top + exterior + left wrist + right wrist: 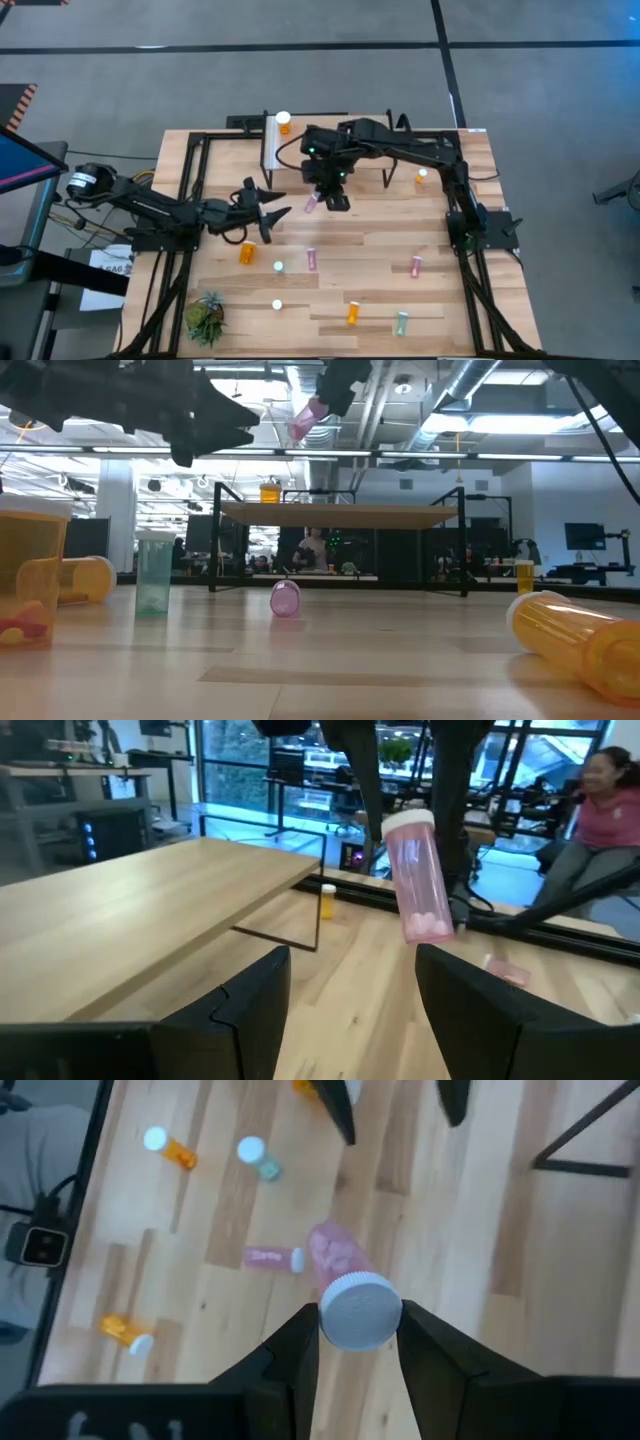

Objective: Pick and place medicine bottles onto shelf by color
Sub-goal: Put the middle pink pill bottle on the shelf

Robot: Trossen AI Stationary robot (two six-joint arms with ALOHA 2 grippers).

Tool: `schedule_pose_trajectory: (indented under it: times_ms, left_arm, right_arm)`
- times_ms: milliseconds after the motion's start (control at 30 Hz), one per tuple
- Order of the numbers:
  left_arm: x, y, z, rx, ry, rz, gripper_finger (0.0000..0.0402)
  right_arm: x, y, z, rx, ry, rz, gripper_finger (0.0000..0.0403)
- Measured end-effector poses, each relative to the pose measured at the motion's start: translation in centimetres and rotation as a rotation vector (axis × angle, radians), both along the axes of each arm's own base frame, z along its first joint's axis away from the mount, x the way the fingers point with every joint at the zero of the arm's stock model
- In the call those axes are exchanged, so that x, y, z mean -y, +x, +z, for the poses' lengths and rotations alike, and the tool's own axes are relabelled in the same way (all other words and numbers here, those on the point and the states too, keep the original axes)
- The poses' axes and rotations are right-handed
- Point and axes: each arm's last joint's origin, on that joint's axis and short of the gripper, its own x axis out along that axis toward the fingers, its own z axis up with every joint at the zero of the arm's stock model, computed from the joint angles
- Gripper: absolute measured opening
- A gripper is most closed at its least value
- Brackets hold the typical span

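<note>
My right gripper (333, 197) reaches out over the table in front of the shelf (293, 145), shut on a pink medicine bottle (311, 204) held high in the air (305, 418). The shelf is a raised light-wood platform, and one orange bottle (285, 123) stands on its left end. My left gripper (275, 212) hovers open just left of the pink bottle, pointing level at it, with nothing between its fingers (480, 1010). Several orange, pink and green bottles are scattered on the near half of the table, some standing and some lying on their sides. My right gripper pinches the pink bottle's white cap (360, 1312) between its two fingers. The fingers come from above, slanting down. The pink body (335, 1255) hangs tilted below them, clear of the table.
An orange bottle (247, 250), a green one (278, 267) and a pink one (311, 258) are on the table near my left gripper. More bottles are at the right (416, 265) and near the front (353, 313). A potted plant (205, 318) stands at the near left corner. A person (600, 800) sits beyond the table.
</note>
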Motion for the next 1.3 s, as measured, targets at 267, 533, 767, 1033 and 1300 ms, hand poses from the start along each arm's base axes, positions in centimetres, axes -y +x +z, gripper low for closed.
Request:
schedule_pose_trajectory:
  times_ms: [267, 533, 767, 1033, 1300]
  left_arm:
    - [0.9, -0.1, 0.0, 0.001, -0.003, -0.043, 0.0203]
    - [1.1, -0.1, 0.0, 0.008, -0.016, -0.051, 0.0203]
    - [1.4, 1.0, 0.6, 0.017, -0.017, -0.05, 0.0203]
    - [2.4, 4.9, 0.5, -0.055, 0.045, -0.09, 0.0203]
    - [2.6, 6.2, -0.1, -0.086, 0.052, -0.087, 0.0203]
  right_arm:
    - [-2.1, 0.2, -2.2, -0.067, 0.016, 0.041, 0.014]
    - [-2.4, -3.3, -3.2, 0.089, 0.046, -0.008, 0.0141]
    - [-2.5, -6.3, -3.8, 0.258, 0.059, -0.058, 0.0148]
    - [-2.6, -6.8, -3.8, 0.263, 0.064, -0.074, 0.0149]
    - [-2.6, -6.8, -3.8, 0.267, 0.063, -0.073, 0.015]
